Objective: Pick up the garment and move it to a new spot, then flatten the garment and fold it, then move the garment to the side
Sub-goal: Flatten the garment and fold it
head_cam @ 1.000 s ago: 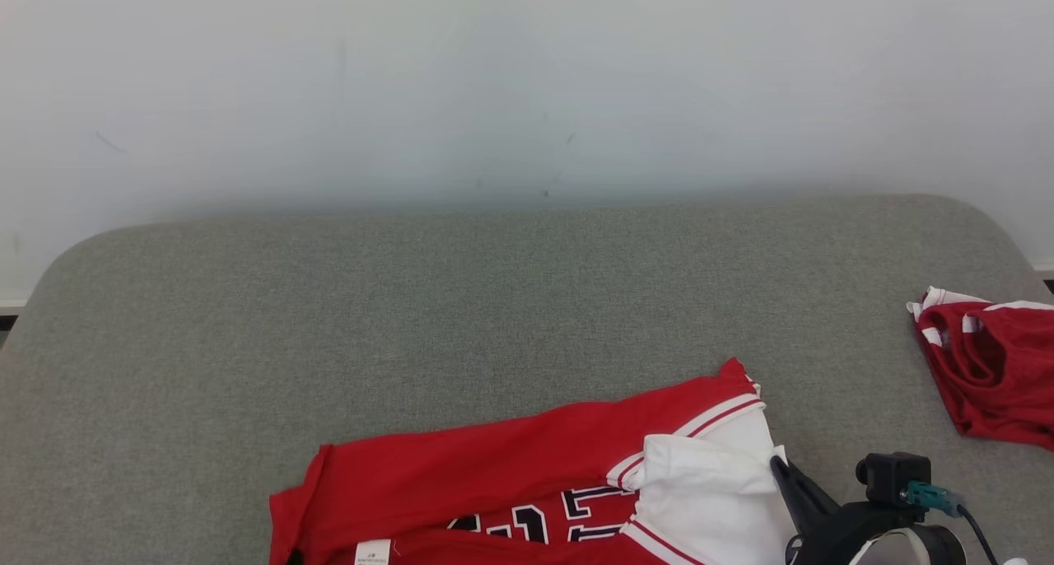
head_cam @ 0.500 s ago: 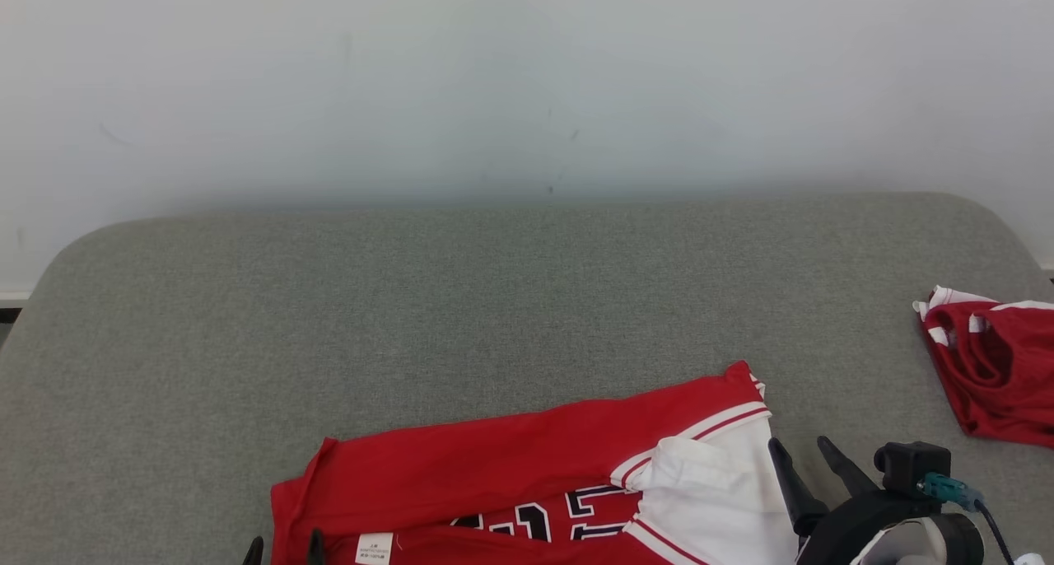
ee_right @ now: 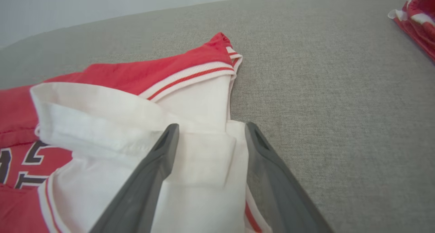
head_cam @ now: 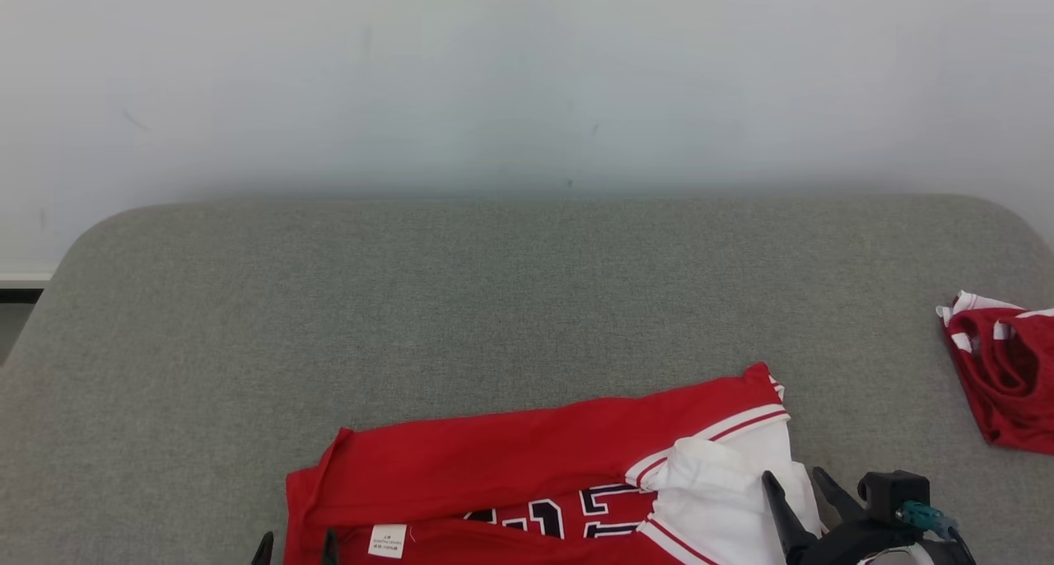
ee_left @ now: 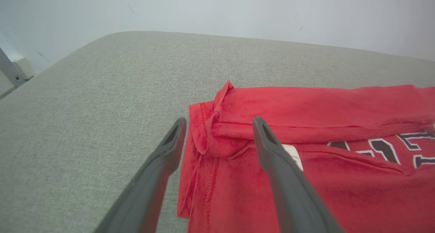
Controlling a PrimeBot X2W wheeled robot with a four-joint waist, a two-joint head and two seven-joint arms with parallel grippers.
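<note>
Grey padded table (head_cam: 494, 285), white wall behind. Garment (head_cam: 527, 458) lies at near edge. Left hand (ee_left: 219, 124) and right hand (ee_right: 210, 128) gape wide, empty, straddling its ends. Likely best: pinch both layers, lift evenly.

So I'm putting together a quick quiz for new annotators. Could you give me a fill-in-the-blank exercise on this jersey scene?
1. The red jersey lies on a ____ padded surface.
2. The left gripper and the right gripper both have their jaws ____.
3. The right gripper's fingers flank the jersey's ____ sleeve.
4. A second red garment lies near the surface's ____ edge.

Missing words: grey; open; white; right.
</note>
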